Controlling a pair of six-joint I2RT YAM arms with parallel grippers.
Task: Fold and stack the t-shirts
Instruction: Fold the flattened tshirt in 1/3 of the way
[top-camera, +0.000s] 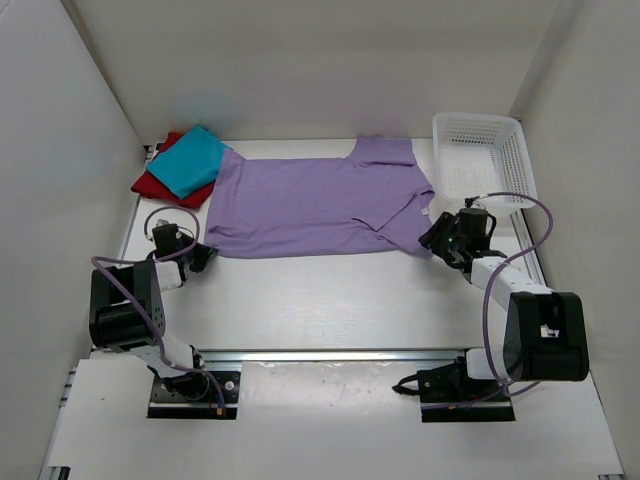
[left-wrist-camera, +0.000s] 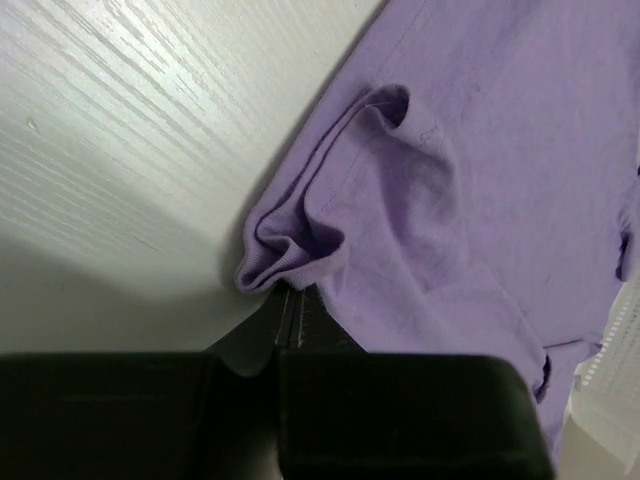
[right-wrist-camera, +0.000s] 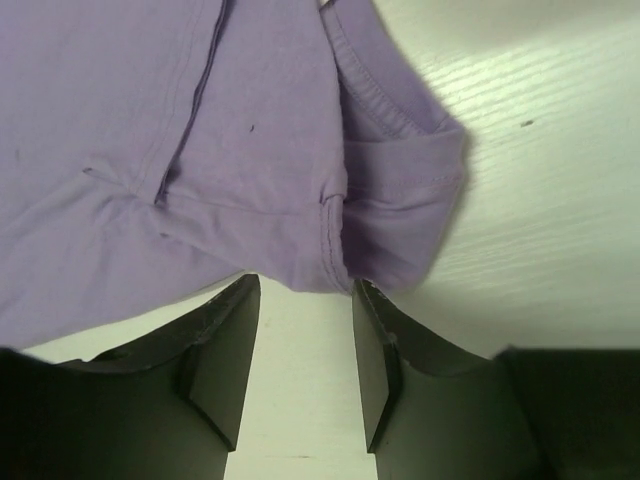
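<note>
A lilac t-shirt (top-camera: 310, 205) lies spread flat across the middle of the table. At the back left, a folded teal t-shirt (top-camera: 190, 160) rests on top of a red t-shirt (top-camera: 150, 183). My left gripper (top-camera: 205, 255) is at the lilac shirt's near left corner. In the left wrist view its jaws (left-wrist-camera: 290, 290) are pressed together on the bunched hem of the lilac shirt (left-wrist-camera: 450, 180). My right gripper (top-camera: 435, 240) is at the shirt's near right corner. There it stands open (right-wrist-camera: 305, 285), with the edge of the lilac cloth (right-wrist-camera: 200, 120) just at its fingertips.
A white mesh basket (top-camera: 480, 155) stands at the back right, just beyond my right gripper, and its edge shows in the left wrist view (left-wrist-camera: 625, 370). White walls close in the table on the left, back and right.
</note>
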